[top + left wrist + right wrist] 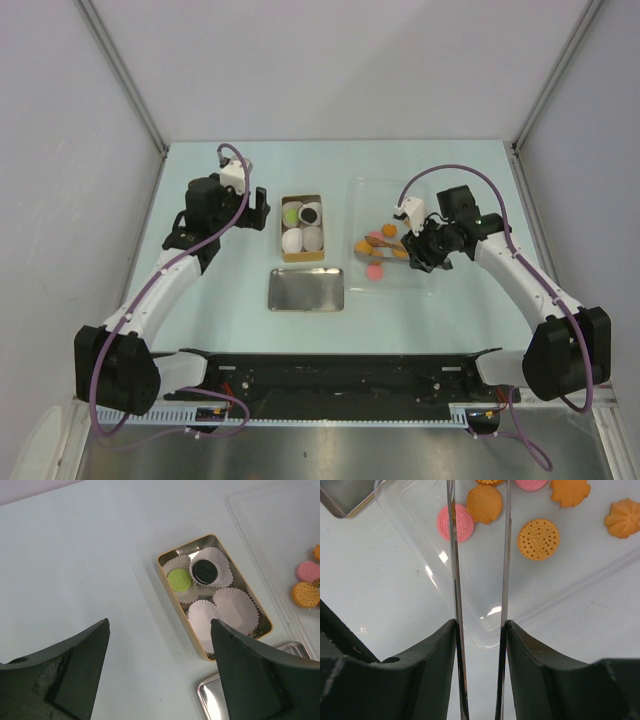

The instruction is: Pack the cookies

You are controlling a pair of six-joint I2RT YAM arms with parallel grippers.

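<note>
Lying loose on the clear tray [420, 282] right of the tin [302, 227], the cookies [538, 539] look light, stiff and brittle, best pinched gently across their edges. The right gripper [479, 510] holds thin tongs [506, 555], narrowly parted and empty, above the tray; the left gripper [160, 672] gapes wide, holding nothing, left of the tin.

The left tool's dark finger [250, 675] hides the tin's [167, 582] near corner; 3 cookies [532, 484] are cut off.
</note>
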